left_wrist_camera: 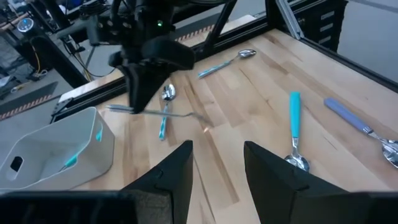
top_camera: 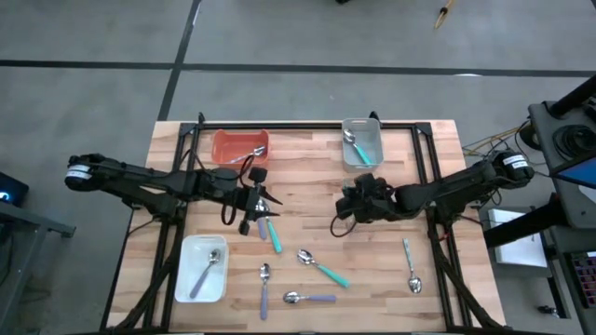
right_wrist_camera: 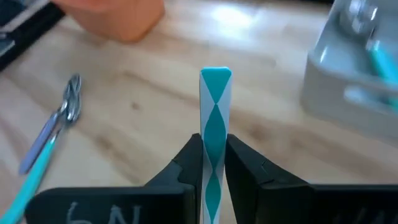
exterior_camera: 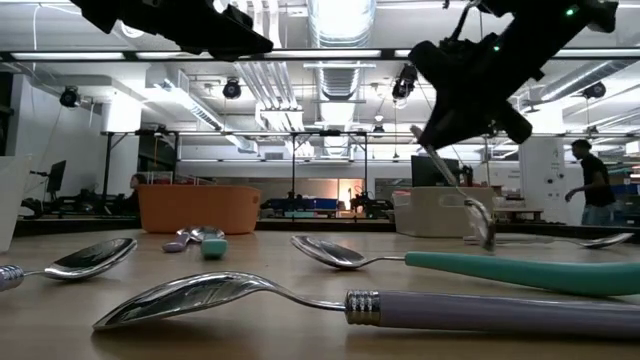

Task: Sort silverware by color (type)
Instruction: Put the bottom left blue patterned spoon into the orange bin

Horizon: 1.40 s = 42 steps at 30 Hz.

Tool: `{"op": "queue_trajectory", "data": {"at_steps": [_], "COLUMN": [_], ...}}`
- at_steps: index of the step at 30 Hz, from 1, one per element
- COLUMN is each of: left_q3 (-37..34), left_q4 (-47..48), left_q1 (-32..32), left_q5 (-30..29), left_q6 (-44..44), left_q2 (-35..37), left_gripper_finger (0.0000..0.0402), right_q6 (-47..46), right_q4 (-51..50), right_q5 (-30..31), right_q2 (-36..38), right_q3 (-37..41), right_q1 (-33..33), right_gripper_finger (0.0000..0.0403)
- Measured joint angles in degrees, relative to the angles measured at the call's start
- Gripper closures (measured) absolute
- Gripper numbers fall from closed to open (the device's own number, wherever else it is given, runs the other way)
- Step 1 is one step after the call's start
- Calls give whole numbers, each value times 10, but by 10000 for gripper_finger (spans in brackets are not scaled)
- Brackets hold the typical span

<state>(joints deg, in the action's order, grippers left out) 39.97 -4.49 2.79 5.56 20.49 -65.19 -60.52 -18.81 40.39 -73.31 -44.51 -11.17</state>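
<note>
Sorting is partly done. Grey tray [top_camera: 361, 144] at the far edge of the desk [top_camera: 438, 186] holds at least one teal spoon [top_camera: 356, 146]; orange tray [top_camera: 240, 146] holds what looks like one piece, colour hard to tell; white tray [top_camera: 201, 268] at the near left holds one pale spoon [top_camera: 209, 270]. Right claw [top_camera: 346, 205] hangs above mid-desk, just near of the grey tray, pinched tight on a teal handle [right_wrist_camera: 215, 134] that stands upright between its fingers in its own wrist view; the low view shows this spoon's bowl [exterior_camera: 482, 222] dangling clear of the wood. By my reading it is bound for the left claw. Left claw [left_wrist_camera: 216, 163] hovers left of centre, fingers parted, gripping nothing, over a teal spoon [top_camera: 272, 233] lying on the desk. Still loose on the desk: that one, another teal [top_camera: 323, 268], two lavender [top_camera: 264, 288] [top_camera: 310, 298] near the front edge, and one pale-handled [top_camera: 411, 267] off to the right. Most of the visible pieces remain to be placed.
</note>
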Motion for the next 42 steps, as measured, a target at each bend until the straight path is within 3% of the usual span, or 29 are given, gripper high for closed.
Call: {"op": "queue_trajectory", "data": {"at_steps": [7, 14, 18, 21, 24, 29, 33, 42], "left_q3": [0, 0, 2, 17, 26, 25, 25, 25], "left_q4": [-17, -89, -90, -95, -101, -121, -158, -277], "left_q1": [-2, -26, -59, -91, -118, -146, -149, -150], "left_q5": [0, 0, -5, -7, 11, 69, 90, 90], "left_q6": [-5, -29, -29, -32, -32, -43, -60, -111], "left_q2": [-1, -34, -55, -59, -64, -70, -72, -131], "left_gripper_finger": [278, 278, 278, 278, 278, 278, 278, 278], "right_q6": [94, 211, 326, 444, 535, 657, 680, 687], "right_q4": [66, 171, 276, 389, 475, 541, 581, 610], "right_q5": [93, 132, 136, 101, 22, -86, -146, -214], "right_q2": [0, 0, 0, 0, 0, 0, 0, 0], "right_q3": [0, 0, 0, 0, 0, 0, 0, 0], "right_q1": [1, 1, 8, 22, 39, 57, 76, 99], "right_gripper_finger": [364, 364, 364, 364, 364, 364, 364, 364]}}
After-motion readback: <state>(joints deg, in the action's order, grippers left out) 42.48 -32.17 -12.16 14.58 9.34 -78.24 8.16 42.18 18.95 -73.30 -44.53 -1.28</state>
